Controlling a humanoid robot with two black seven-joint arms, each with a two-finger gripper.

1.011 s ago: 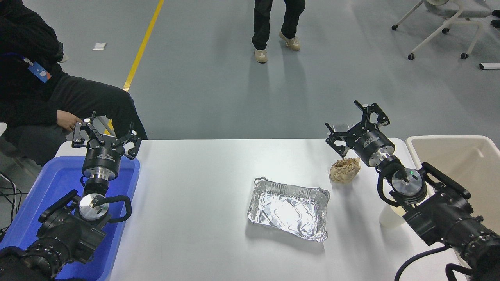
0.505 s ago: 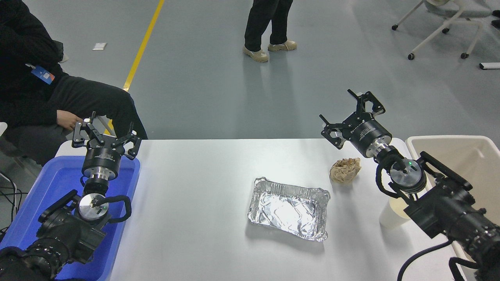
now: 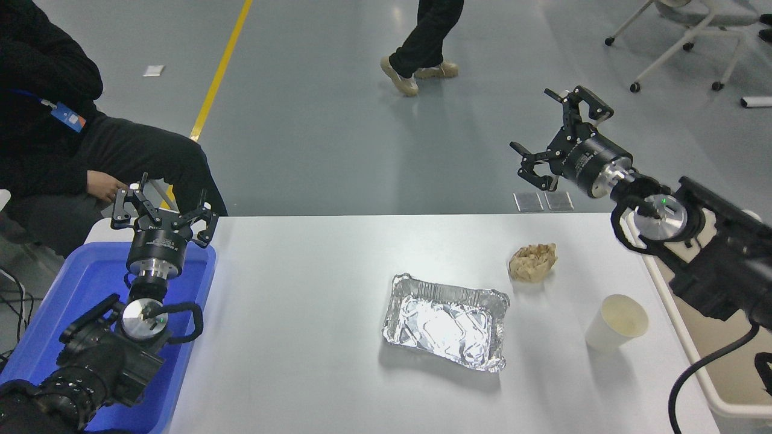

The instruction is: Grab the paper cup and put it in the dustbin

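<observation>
The right gripper (image 3: 558,135) has swung up and back toward the upper right of the frame, fingers spread and empty, so the paper cup (image 3: 616,322) is now uncovered. It stands upright at the lower right of the white table (image 3: 301,313), just beside the dustbin (image 3: 693,367). I reckon the arm pulls further up and back next. The left gripper (image 3: 161,211) sits parked at lower left, fingers spread.

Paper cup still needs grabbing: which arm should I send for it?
Right. The paper cup stands upright at the table's right side, next to the dustbin, on the same side as the right end effector, which is open. The left end effector is parked over the blue tray, far across.
</observation>
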